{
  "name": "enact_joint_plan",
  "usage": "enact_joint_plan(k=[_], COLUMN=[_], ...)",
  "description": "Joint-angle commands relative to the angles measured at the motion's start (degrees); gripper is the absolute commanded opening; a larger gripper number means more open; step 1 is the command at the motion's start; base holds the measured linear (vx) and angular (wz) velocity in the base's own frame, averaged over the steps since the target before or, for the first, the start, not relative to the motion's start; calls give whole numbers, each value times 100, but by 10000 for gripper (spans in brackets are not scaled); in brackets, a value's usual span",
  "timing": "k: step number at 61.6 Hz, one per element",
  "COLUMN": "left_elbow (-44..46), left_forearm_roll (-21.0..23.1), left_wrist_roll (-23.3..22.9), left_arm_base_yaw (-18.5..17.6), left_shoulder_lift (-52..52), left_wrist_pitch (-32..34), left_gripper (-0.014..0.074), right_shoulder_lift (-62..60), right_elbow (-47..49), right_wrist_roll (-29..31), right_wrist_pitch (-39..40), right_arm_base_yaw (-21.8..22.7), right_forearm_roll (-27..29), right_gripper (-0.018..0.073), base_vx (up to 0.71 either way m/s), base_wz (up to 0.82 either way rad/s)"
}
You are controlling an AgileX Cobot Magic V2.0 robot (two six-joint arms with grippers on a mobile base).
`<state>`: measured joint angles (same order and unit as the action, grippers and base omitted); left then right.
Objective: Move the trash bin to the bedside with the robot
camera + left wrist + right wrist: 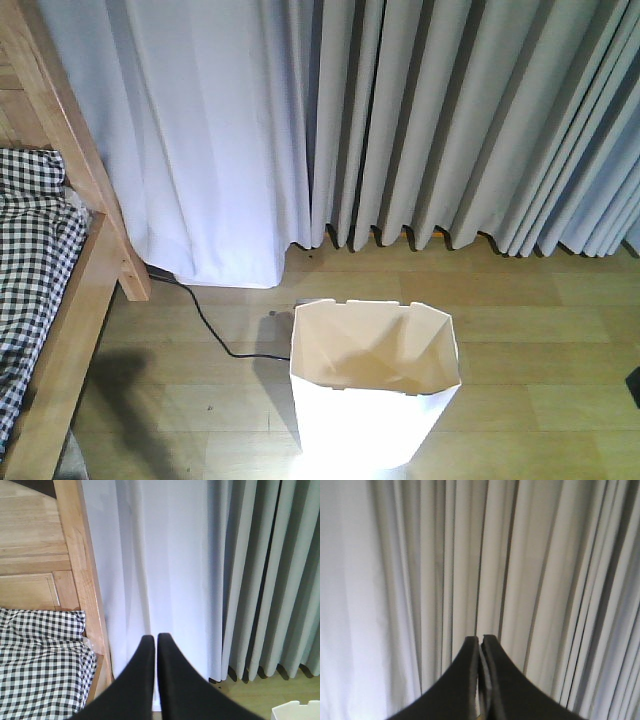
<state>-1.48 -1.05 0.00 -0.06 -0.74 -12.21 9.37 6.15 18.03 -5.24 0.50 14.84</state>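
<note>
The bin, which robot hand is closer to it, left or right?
Left, I think. The left gripper has a corner of the bin just down to its right. The right gripper faces only curtain, with no bin in its view.

The white trash bin (pixel 375 385) stands upright and open on the wooden floor, apart from the checked-bedding bedside (pixel 70 300).

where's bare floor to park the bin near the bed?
Free: the wood floor between the bed frame and the trash bin, apart from the black cable snaking across its far part. Also bare: the strip between bin and curtains, and right of the bin. Tight: the bedpost corner, where the cable starts.
</note>
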Motion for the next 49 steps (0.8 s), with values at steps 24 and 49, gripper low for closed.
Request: enact_joint_plan(k=[24,49], left_elbow=[-108,-108], left_forearm_roll=[23,23], left_wrist_roll=[0,0], left_arm_base_yaw=[-13,-13], left_shoulder_lift=[-82,-82], left_wrist_pitch=[392,392], left_gripper=[-6,-6], right_shoulder_lift=[-1071,-1071], right_elbow=[-817,-816], right_wrist_roll=[-1733,-2195], right_wrist_pitch=[524,586], right_arm_base_yaw=[2,2], right_forearm_roll=[-1526,-2096], right_gripper=[-9,-9], base_vx=[0,0], base_wz=[0,0])
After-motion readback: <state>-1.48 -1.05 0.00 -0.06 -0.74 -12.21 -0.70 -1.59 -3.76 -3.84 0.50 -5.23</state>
